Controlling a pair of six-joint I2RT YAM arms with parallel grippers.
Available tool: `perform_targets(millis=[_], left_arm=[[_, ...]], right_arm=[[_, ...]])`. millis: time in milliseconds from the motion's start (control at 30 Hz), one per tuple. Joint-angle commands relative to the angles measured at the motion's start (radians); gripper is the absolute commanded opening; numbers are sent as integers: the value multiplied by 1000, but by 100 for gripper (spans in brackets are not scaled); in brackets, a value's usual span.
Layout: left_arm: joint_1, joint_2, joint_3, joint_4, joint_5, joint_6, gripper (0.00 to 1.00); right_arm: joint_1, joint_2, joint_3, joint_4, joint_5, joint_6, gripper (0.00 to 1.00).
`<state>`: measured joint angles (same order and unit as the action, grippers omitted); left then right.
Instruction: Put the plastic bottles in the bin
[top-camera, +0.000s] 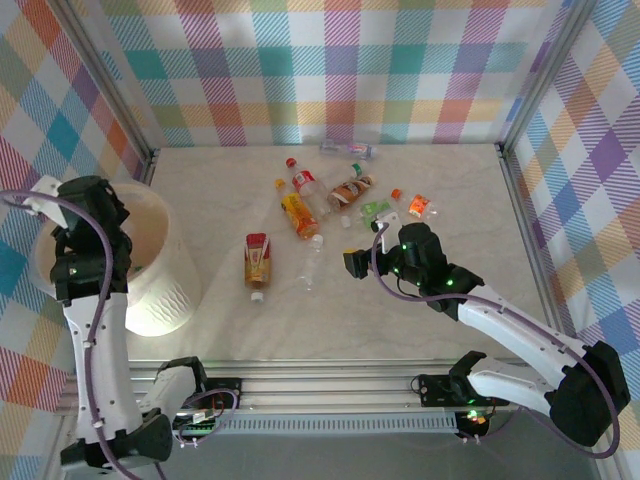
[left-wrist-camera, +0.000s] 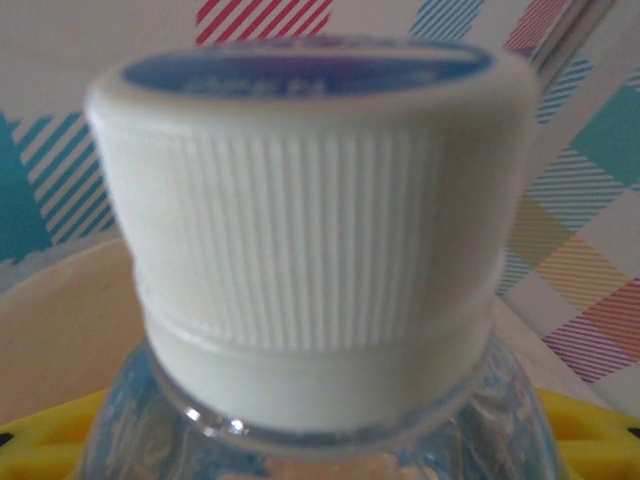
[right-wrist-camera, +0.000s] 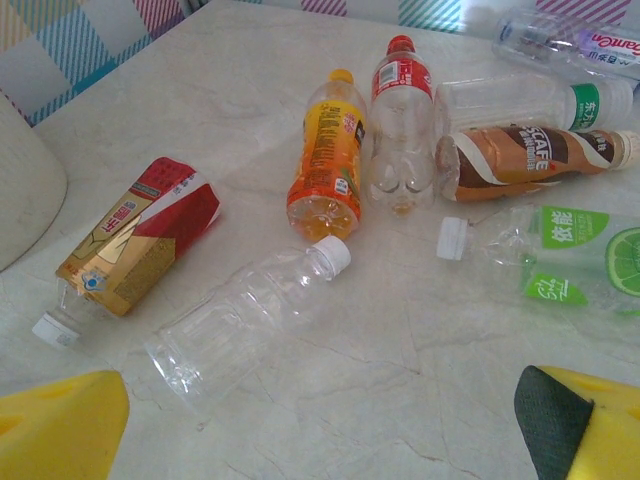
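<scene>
Left gripper (left-wrist-camera: 320, 455) hangs over the bin (top-camera: 168, 280), which stands at the left edge of the worktop (top-camera: 470, 200), toward the near side. Pincer clamped on a white-capped bottle (left-wrist-camera: 310, 200): clear shoulders sit between the yellow fingers (left-wrist-camera: 45, 435), the ribbed cap is upright and close to the wrist lens, and the blue print on its top is too blurred to read. The bin's pale peach inside shows behind the bottle, low on the left. Right gripper (right-wrist-camera: 320, 430) is well above the middle of the worktop, pincer apart, nothing between its fingertips (right-wrist-camera: 60, 425); a black pad faces inward on the right-hand one. The other bottles all lie on their sides. Closest to the right gripper is the bare bottle (right-wrist-camera: 245, 320), no label, white cap, lying slantwise. Just beside it on the bin side is the red-gold bottle (top-camera: 257, 258), white cap toward the near edge, well apart from the bin wall. Toward the far edge there is a loose cluster. The orange bottle (right-wrist-camera: 325, 165) and red-capped bottle (right-wrist-camera: 400, 110) lie side by side, seemingly touching. To their right the brown bottle (right-wrist-camera: 530, 160) lies against a clear green-banded bottle (right-wrist-camera: 540, 100). The lime bottle (right-wrist-camera: 560, 260) lies nearer, its white cap pointing at the orange one. A small orange-red bottle (top-camera: 418, 206) lies just right of it. The far bottle (top-camera: 348, 150), clear with a pale label, lies closest to the far edge.
</scene>
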<state>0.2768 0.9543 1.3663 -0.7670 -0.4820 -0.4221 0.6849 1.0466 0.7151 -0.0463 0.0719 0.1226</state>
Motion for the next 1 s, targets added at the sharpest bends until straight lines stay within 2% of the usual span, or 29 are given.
perform_targets(millis=[0, 167, 267, 400, 500, 667, 733, 800, 900, 967], left_arm=[[123, -8, 0, -6, 255, -50, 52], [228, 1, -24, -2, 327, -96, 53], [274, 12, -65, 36, 392, -191, 57], [274, 34, -105, 101, 397, -292, 56], [274, 37, -132, 141, 339, -371, 58], [274, 32, -163, 135, 155, -506, 69], [274, 36, -164, 145, 151, -529, 72], [274, 50, -151, 135, 164, -548, 79], [274, 76, -105, 76, 159, -569, 99], [274, 81, -87, 60, 160, -573, 100]], right_arm=[[5, -5, 30, 12, 12, 6, 100], [4, 6, 28, 23, 7, 8, 100], [3, 13, 31, 23, 3, 3, 100], [5, 13, 30, 22, 2, -1, 100], [4, 8, 25, 18, 5, 1, 100], [5, -15, 2, 19, 15, 9, 100], [4, -23, -2, 13, 20, 11, 100], [5, -32, -7, 11, 25, 11, 100], [4, -40, -13, 12, 32, 7, 100], [5, -42, -15, 11, 33, 8, 100]])
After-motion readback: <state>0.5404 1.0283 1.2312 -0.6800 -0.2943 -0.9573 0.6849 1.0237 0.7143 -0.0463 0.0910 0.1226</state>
